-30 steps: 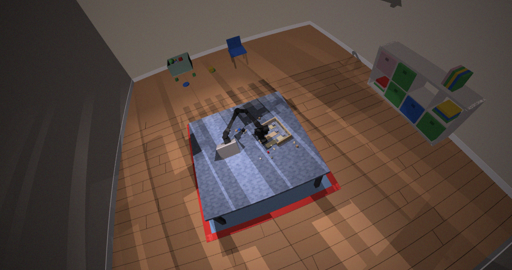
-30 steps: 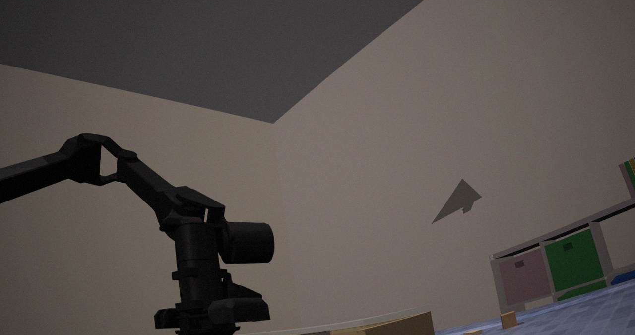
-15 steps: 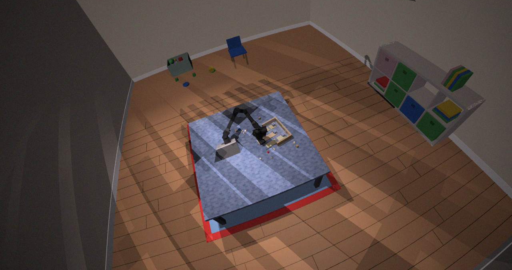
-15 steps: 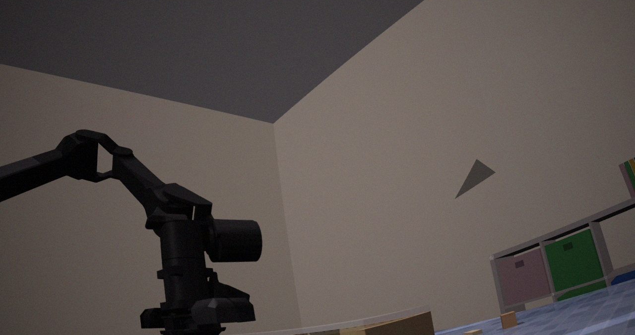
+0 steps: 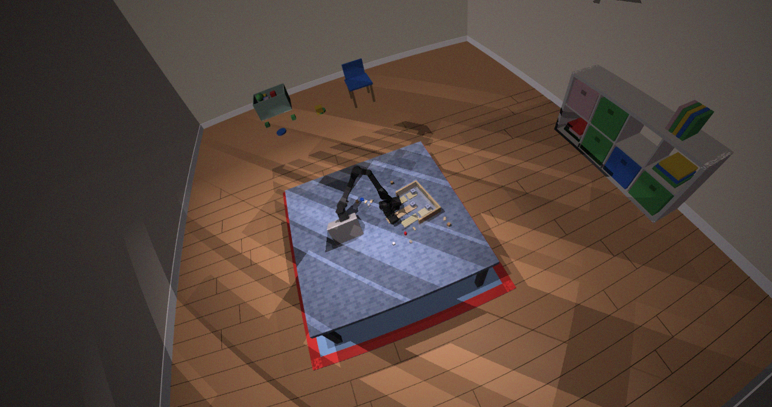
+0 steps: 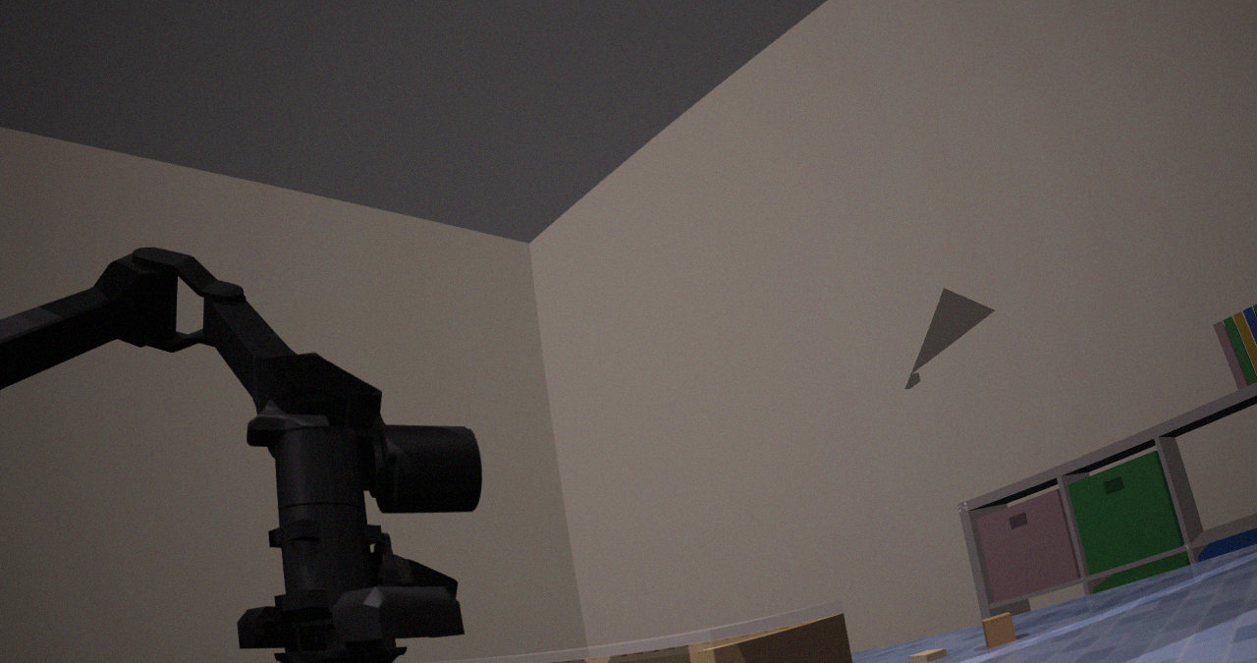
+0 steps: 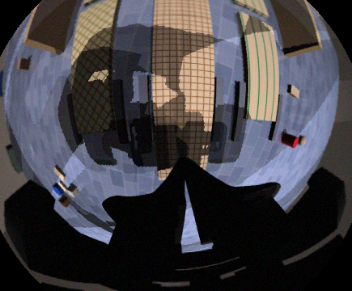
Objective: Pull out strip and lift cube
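My gripper (image 7: pixel 183 161) is shut, its fingertips at the near end of the middle strip, seemingly on its top face. This brown-grid strip (image 7: pixel 184 61) (image 5: pixel 406 210) runs unbroken through the wrist view. The left strip (image 7: pixel 92 73) has green diagonal lines. The right strip (image 7: pixel 261 73) (image 5: pixel 410 220) has green lengthwise lines and a gap before a further piece (image 7: pixel 253 6). Three pale cubes (image 5: pixel 412 190) (image 5: pixel 412 204) (image 5: pixel 427 206) stand inside the wooden frame in the top view; their labels are too small to read. The fingertips are hidden in the top and exterior views.
The wooden frame (image 5: pixel 429 194) (image 6: pixel 791 643) (image 7: pixel 51 30) has walls on both sides of the strips. A red cylinder (image 7: pixel 290 141) (image 5: pixel 405 233) and a white block (image 7: pixel 293 90) lie to the right. A brown block (image 7: pixel 23 64) and several small pieces, one blue (image 7: pixel 57 188), lie left.
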`<control>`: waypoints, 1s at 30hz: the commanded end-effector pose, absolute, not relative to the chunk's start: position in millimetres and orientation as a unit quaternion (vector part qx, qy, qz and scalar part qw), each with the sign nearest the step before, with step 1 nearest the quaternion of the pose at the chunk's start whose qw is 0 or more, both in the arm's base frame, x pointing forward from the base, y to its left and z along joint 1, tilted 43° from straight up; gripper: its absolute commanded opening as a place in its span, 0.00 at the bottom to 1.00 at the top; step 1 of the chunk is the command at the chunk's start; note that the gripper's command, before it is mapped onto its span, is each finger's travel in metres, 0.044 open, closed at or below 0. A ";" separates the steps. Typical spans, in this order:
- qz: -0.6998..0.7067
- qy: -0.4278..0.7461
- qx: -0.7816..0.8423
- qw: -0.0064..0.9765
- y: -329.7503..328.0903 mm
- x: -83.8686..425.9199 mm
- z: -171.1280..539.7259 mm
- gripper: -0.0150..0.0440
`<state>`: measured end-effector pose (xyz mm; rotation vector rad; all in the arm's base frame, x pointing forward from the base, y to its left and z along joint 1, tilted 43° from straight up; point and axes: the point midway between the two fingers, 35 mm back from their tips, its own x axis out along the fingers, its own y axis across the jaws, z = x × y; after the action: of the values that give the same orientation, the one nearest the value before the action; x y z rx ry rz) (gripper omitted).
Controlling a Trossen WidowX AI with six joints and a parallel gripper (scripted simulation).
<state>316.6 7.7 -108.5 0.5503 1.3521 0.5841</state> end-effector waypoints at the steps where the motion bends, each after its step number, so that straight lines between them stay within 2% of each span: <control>1: 0.264 0.615 0.247 0.701 10.5 305.6 -111.8 0.25; 30: 0.263 0.616 0.247 0.700 11.2 260.8 -117.9 0.25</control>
<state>271.5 7.9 -115.3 0.5545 1.3494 0.5842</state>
